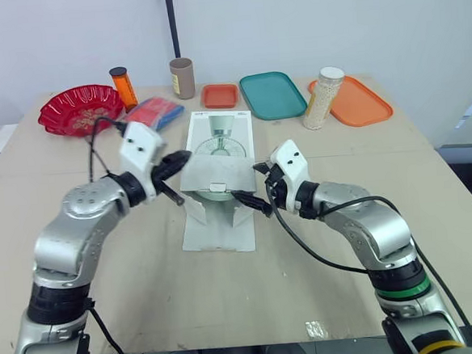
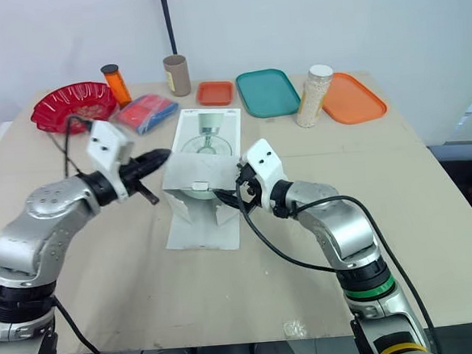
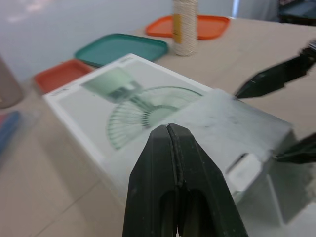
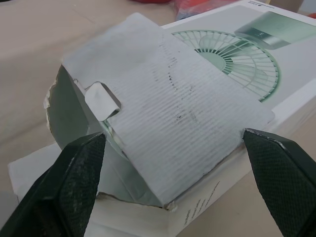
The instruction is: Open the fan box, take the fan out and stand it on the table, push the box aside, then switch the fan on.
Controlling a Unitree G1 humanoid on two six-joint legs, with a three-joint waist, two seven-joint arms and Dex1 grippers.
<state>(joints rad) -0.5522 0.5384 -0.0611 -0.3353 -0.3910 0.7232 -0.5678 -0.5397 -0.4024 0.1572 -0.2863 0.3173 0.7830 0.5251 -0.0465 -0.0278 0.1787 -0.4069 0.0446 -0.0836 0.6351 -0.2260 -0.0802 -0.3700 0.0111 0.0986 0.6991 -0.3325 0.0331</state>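
Table (image 1: 228, 299) bears the fan box (image 1: 221, 133) lying flat at centre, long axis running away from the robot; its near end flap (image 1: 216, 176) stands raised; right gripper (image 1: 259, 187), nearer, spread wide and empty, straddles the flap; left gripper (image 1: 178, 159), closed on nothing, sits just beside it.
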